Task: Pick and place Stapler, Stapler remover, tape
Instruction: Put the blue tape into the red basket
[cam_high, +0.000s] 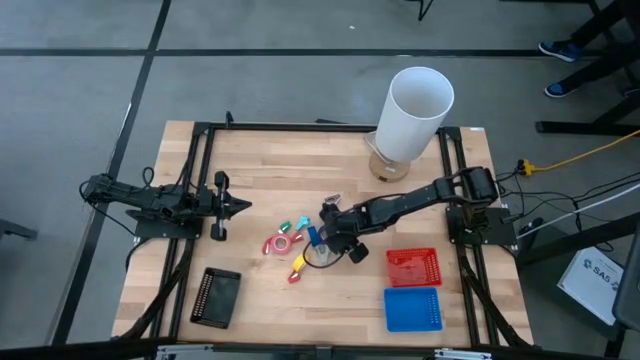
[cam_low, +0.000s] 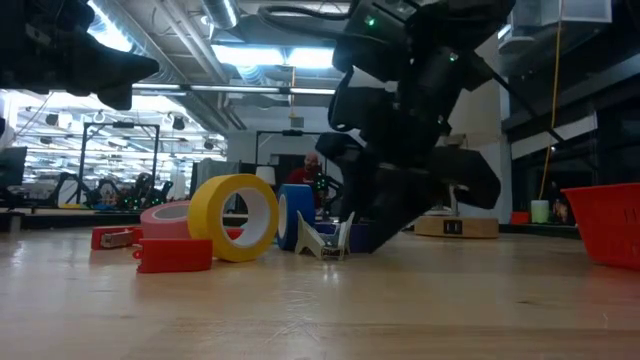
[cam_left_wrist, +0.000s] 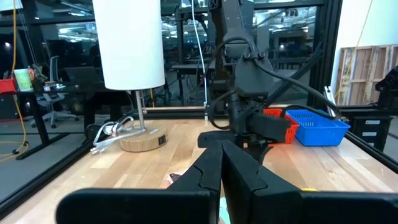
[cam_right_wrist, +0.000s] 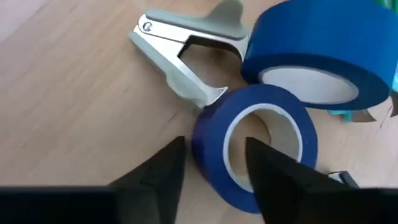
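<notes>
Right jaws: the right gripper (cam_right_wrist: 214, 165) stands open by a narrow gap, one finger outside the wall of a small dark-blue tape roll (cam_right_wrist: 255, 146) and the other over its white core, not yet pinching as far as I can see.
Left jaws: the left gripper (cam_high: 238, 206) waits at the left middle of the high view with its fingers pressed together, holding nothing.
Where the tape is: in the cluster at the centre of the high view, with a pink-red roll (cam_high: 277, 243) and a yellow roll (cam_low: 235, 216) to the picture's left of the right arm's tool. A bigger blue roll (cam_right_wrist: 323, 53) sits in the upper right of the right wrist frame, touching or just beside the small one; I cannot tell which.
Stapler remover: the silver staple remover (cam_right_wrist: 189, 53) lies in the upper middle of the right wrist frame, with the tip of one of its claws at the small roll's rim.
Doing the step well: I would judge the grip needs one finger down inside the core and one outside, square across the wall, then a straight lift so neither the remover nor the big roll is dragged.
Which way it points: the small roll leans, its hole facing the wrist camera and slightly toward the frame's bottom; its axis runs roughly along the fingers' reach. The remover's long axis runs from upper left to lower right of that frame, claws toward the roll.
Bins: a red basket (cam_high: 412, 266) and a blue basket (cam_high: 413, 309) wait at the lower right of the high view.
</notes>
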